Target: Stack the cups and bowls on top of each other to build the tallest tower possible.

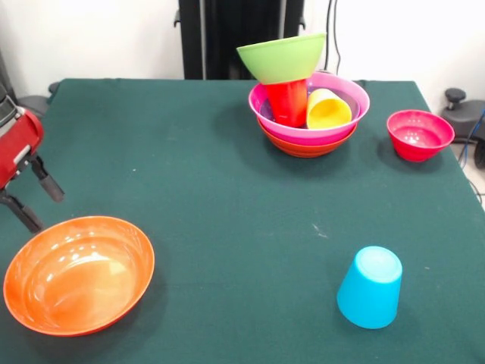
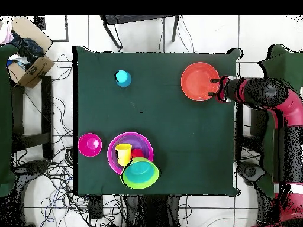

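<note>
Gripper at loose orange bowl, tower far back

Nearest: orange bowl, prob. light, stiff, slick; grip its rim. Gripper beside it, fingers apart, empty. Blue cup stood inverted. Crimson bowl and tower sat farthest.

The lime green bowl hides the red cup's rim.
</note>
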Motion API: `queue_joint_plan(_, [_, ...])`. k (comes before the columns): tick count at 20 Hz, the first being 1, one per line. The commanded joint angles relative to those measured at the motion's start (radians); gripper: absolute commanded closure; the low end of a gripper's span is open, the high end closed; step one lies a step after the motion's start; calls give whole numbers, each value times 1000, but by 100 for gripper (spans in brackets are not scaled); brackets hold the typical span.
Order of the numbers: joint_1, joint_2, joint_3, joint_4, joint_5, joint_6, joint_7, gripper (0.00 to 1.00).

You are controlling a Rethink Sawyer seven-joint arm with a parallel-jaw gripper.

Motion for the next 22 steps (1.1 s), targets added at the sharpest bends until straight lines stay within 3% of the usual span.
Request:
queue_joint_plan(1, [18, 12, 2, 63, -7, -32, -292, 0])
queue_joint_plan(6, [20, 38, -6, 33, -5, -14, -349, 0])
queue_joint_plan(22, [30, 116, -46, -26, -16, -14, -378, 0])
